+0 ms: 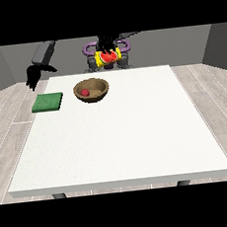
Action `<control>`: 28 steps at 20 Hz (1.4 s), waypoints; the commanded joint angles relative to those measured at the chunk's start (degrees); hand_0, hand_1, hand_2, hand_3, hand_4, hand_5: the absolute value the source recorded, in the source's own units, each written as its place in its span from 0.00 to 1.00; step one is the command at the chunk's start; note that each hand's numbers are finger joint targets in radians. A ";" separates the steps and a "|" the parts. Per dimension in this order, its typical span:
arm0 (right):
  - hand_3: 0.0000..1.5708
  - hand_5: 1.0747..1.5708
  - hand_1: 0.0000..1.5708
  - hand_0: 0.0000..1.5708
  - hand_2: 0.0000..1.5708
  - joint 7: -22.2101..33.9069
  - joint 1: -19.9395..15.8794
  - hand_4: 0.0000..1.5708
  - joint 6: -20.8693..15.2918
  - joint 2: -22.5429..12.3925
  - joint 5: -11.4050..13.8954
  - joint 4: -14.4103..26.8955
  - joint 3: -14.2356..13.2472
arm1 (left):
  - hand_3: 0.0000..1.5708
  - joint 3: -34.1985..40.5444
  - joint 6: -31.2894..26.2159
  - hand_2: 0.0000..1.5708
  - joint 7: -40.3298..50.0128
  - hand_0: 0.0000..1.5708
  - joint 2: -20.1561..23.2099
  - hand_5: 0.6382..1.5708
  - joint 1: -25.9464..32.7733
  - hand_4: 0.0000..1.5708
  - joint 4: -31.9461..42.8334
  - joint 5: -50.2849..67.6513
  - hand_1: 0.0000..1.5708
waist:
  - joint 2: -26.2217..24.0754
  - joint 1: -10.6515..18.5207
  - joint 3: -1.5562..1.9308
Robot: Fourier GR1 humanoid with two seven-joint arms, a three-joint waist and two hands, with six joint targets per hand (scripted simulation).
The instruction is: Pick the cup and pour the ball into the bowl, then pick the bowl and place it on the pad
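- Here the cup [107,57], yellow with a red and green watermelon print, lies on its side in the air, high above the far part of the bench [123,139], in front of the robot's torso.
- The hand at the view's right [107,45] comes down over the cup from above, its black fingers curled round the cup's body, so the cup is grasped and held clear of the bench.
- The ball [85,92], small and red, sits inside the bowl [91,90], towards the bowl's left side as seen from the camera.
- The bowl is brown and wooden-looking, upright on the bench near its far edge, below and a little left of the raised cup and apart from it.
- The pad [48,102] is a flat green square lying on the bench at its far left corner, just beside the bowl but not touching it.
- The hand at the view's left [33,76] hangs off the bench's left edge, above and behind the pad, holding nothing; its fingers point downward, slack and released.
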 commanded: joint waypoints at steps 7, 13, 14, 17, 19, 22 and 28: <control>0.00 0.98 0.00 0.00 0.00 0.40 -1.47 0.19 -3.54 3.27 -1.15 -2.72 -0.34 | 1.00 21.84 10.74 1.00 -11.47 0.81 3.45 0.98 10.22 0.62 -6.30 27.95 0.81 | 6.35 4.45 -0.14; 0.00 1.00 0.00 0.00 0.00 1.56 -3.46 0.23 -3.21 5.42 -2.11 -4.98 0.31 | 0.40 31.26 10.91 0.59 -20.50 0.61 -0.64 0.97 13.13 0.55 -6.84 45.64 0.61 | 11.84 2.40 -0.10; 0.00 1.00 0.00 0.00 0.00 1.94 -4.48 0.24 -3.31 6.46 -2.60 -5.36 0.33 | 0.06 33.49 10.35 0.45 -22.12 0.50 -1.57 0.96 11.90 0.55 -7.10 49.67 0.50 | 13.65 2.21 -0.17; 0.00 1.00 0.00 0.00 0.00 3.40 -8.00 0.26 -6.24 10.29 -1.15 -7.70 3.09 | 0.00 34.16 13.04 0.00 -24.98 0.00 -1.63 0.98 12.36 0.51 -5.46 56.87 0.00 | 15.46 -1.17 -0.07; 0.00 0.99 0.00 0.00 0.00 4.25 -5.52 0.24 -5.82 10.39 -0.93 -8.52 3.73 | 0.00 37.09 8.92 0.00 -30.13 0.00 -1.66 0.97 16.24 0.00 -3.94 61.68 0.00 | 13.98 -1.09 -0.04; 0.00 0.96 0.00 0.00 0.00 7.39 -6.71 0.15 -7.28 11.89 0.12 -9.27 5.86 | 0.00 37.24 8.11 0.00 -32.19 0.00 -1.69 0.94 16.92 0.00 -0.59 64.04 0.00 | 12.39 -3.89 0.07; 0.00 0.95 0.00 0.00 0.00 4.71 -2.20 0.00 -5.90 13.15 1.10 -7.57 7.75 | 0.00 39.83 4.02 0.00 -33.15 0.00 0.82 0.96 16.87 0.00 1.01 65.69 0.00 | 9.37 -4.36 0.14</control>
